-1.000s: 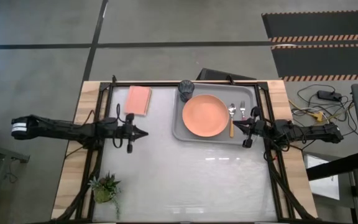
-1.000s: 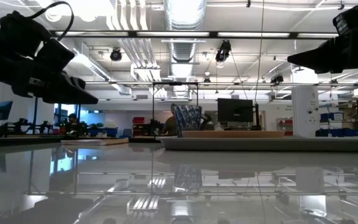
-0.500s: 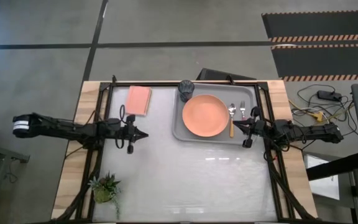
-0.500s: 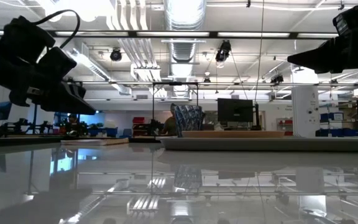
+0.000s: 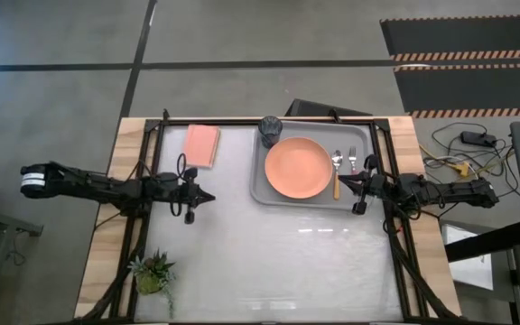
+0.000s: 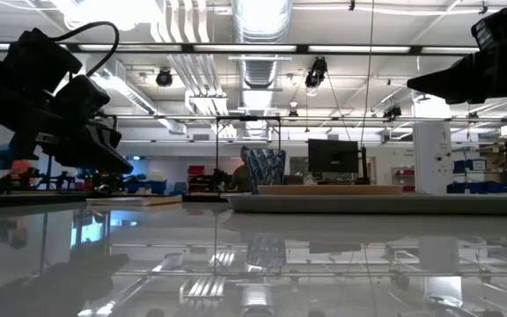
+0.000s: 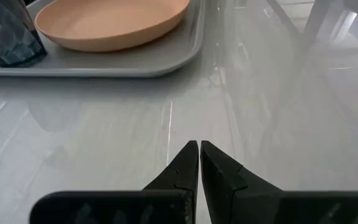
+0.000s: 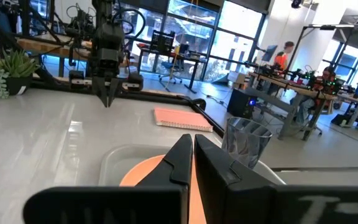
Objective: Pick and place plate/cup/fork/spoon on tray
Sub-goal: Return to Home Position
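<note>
The light-grey tray [image 5: 262, 185] lies at the table's far right. On it rest the salmon-orange plate [image 5: 297, 168], the dark blue-grey cup [image 5: 271, 129] at its far left corner, the orange-handled spoon [image 5: 337, 171] and the silver fork [image 5: 353, 160]. The plate [image 7: 114, 22] and cup [image 7: 8, 34] also show in the left wrist view. My left gripper [image 5: 208, 195] is shut and empty above the table's left middle. My right gripper [image 5: 341, 181] is shut and empty over the tray's right rim, near the spoon's handle.
A flat pink pad [image 5: 200, 144] lies at the far left of the table. A small potted plant [image 5: 154, 273] stands at the near left corner. Bare table surface lies between the arms and toward the near edge. People show in the room beyond.
My left gripper has drawn back slightly toward the table's left edge and gone down a little, staying shut. My right gripper has kept still.
</note>
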{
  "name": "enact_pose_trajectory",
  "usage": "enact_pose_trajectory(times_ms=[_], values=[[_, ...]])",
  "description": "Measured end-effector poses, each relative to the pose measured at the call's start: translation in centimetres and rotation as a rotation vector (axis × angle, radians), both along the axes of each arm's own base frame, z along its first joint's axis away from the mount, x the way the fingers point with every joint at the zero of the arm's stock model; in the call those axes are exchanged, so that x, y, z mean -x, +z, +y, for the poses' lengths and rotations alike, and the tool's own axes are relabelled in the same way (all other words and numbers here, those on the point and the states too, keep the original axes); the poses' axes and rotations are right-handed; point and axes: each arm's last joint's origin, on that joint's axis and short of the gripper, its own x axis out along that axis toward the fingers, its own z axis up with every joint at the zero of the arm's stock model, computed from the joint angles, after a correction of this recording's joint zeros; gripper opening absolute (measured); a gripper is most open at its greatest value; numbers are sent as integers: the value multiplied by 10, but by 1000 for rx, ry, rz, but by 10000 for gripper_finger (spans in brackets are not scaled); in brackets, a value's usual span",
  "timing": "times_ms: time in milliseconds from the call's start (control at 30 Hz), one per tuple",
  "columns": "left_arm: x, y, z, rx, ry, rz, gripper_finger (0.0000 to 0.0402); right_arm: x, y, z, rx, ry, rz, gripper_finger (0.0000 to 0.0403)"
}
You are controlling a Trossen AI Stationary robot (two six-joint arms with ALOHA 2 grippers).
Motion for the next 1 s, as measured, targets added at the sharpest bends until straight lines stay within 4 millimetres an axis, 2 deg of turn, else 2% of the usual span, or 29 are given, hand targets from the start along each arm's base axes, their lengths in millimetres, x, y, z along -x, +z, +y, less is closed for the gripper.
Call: enact_pose_trajectory(times_ms=[1000], values=[[0, -5, 0, 6, 0, 41, 0, 0, 0, 0, 0, 0, 0, 9]])
